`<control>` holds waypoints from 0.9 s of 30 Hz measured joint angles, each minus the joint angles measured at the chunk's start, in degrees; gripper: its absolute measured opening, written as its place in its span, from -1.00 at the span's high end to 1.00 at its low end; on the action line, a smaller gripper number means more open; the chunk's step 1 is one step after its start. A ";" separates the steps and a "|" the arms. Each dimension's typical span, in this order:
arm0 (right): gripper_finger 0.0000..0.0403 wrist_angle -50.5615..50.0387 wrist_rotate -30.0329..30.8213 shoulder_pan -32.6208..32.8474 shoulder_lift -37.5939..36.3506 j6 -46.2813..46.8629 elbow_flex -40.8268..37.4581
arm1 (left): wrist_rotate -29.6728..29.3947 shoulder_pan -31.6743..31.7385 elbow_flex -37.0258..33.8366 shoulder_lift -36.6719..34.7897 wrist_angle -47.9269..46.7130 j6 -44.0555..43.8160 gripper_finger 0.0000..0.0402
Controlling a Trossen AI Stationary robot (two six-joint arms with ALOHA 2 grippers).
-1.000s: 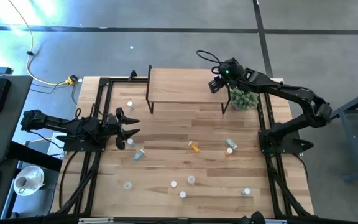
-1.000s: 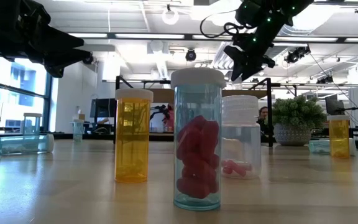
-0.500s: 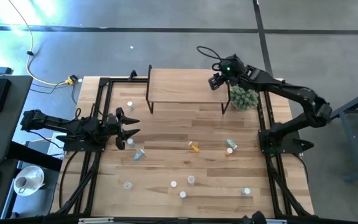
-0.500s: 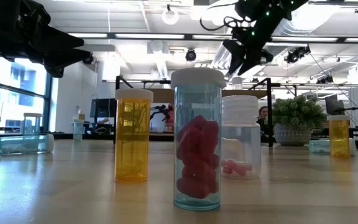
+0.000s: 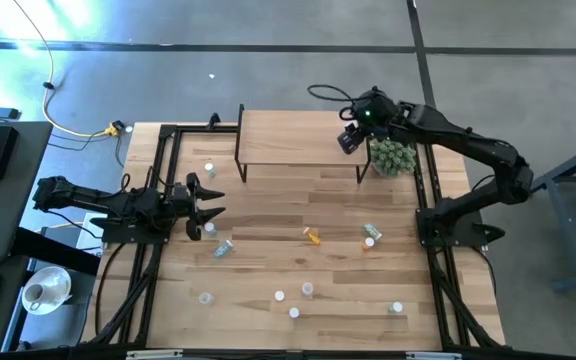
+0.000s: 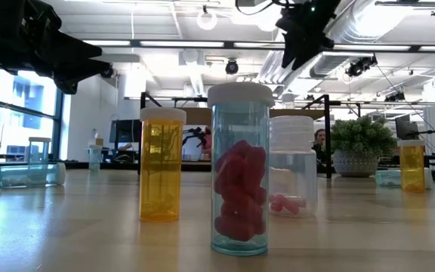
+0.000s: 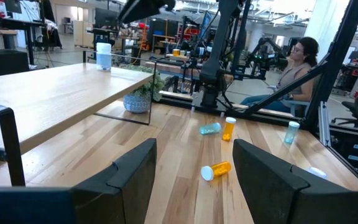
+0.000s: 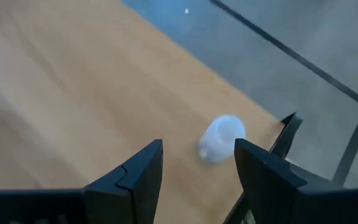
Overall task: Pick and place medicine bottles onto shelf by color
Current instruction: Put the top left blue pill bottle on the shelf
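While the right claw (image 5: 346, 140) hangs wide, empty, over the shelf (image 5: 298, 137) upper right, the left claw (image 5: 211, 200) waits wide at left.

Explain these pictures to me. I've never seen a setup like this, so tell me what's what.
Two dark robot arms work at a wooden table. One picture looks straight down, one sits at tabletop height, and two come from cameras on the arms' wrists. Small pill bottles lie scattered on the table, such as an orange bottle on its side. The right gripper hangs open over the raised shelf, above a light blue bottle standing near the shelf's corner. The left gripper waits open at the table's left edge. Neither holds anything.
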 joint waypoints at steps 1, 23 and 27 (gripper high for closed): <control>0.06 -1.32 -0.07 0.57 -0.19 0.14 0.09 | 0.00 0.00 0.00 0.00 0.00 0.00 -0.01; 0.06 -17.43 2.33 22.03 -9.83 9.21 -5.35 | 0.02 0.01 0.00 0.00 -0.32 -0.05 -0.01; 0.06 -14.65 2.59 26.42 -13.77 12.80 -11.44 | 0.02 0.01 0.00 0.00 -1.23 -0.35 -0.01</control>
